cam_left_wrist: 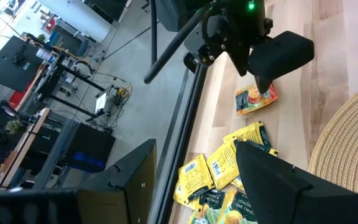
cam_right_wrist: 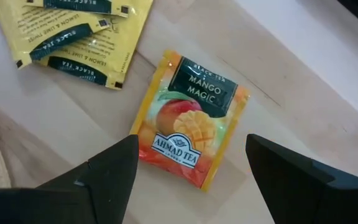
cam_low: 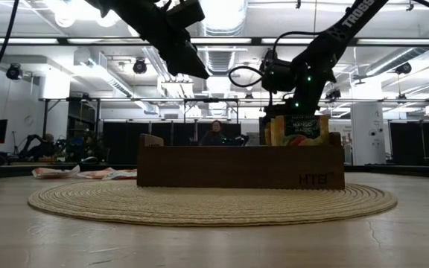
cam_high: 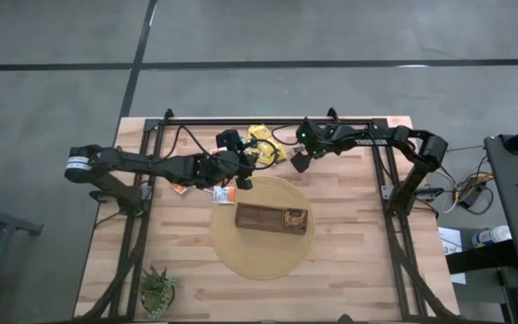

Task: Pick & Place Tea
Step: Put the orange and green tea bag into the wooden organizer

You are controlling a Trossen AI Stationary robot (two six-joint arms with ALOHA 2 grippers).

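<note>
Right gripper (cam_right_wrist: 188, 171): fingers spread, empty, poised directly over the Mango Magic sachet (cam_right_wrist: 190, 118), not touching it.
Mango Magic sachet: flat on the bare wooden table (cam_high: 349, 234), just beside the yellow lemon sachets (cam_high: 263, 144), near the woven mat (cam_high: 241, 256).
Left gripper (cam_high: 238, 175): fingers spread, empty, above the mat's far edge.
Brown box (cam_high: 272, 218): on the mat, sachets upright in one end compartment.
Orange sachets (cam_high: 198, 191): flat on table, beside the mat.
</note>
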